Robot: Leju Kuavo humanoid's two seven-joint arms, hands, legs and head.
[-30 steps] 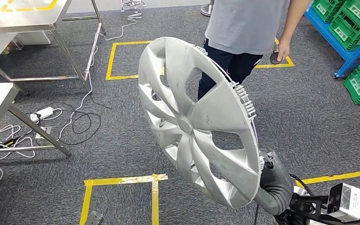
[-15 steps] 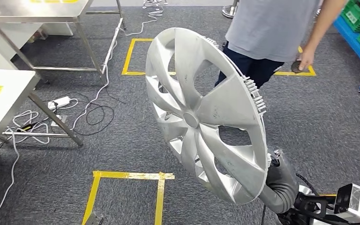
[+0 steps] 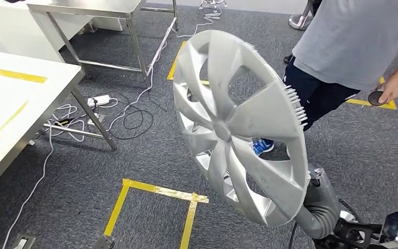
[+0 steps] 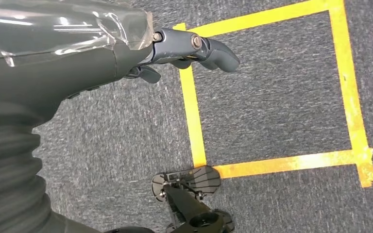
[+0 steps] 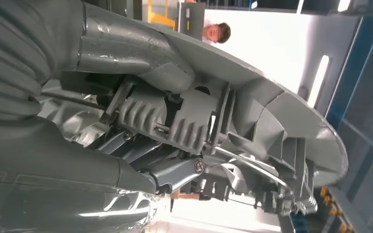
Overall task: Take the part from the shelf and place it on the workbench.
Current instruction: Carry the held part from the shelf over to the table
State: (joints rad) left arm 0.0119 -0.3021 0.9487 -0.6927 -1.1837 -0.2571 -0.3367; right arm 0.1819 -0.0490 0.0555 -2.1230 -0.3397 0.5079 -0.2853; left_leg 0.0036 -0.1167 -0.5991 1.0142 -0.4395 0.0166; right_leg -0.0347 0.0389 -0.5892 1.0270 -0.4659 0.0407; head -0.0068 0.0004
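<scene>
One large white workbench [image 3: 15, 114] fills the left edge of the head view, yellow tape strips on its top. Beside it in size comes the part — a silver wheel cover [image 3: 238, 124], held up on edge in mid-air over the grey carpet, well apart from the workbench. The right hand [image 5: 126, 141] grips it at its lower rim; the right wrist view shows the thumb and darker fingers clamped around the ribbed clips on the cover's back. A person [image 3: 352, 46] in a grey shirt stands just behind the cover. The left hand [image 4: 175, 53] hangs above a yellow tape square [image 4: 272, 97] on the floor — fingers nearly straight, holding nothing.
</scene>
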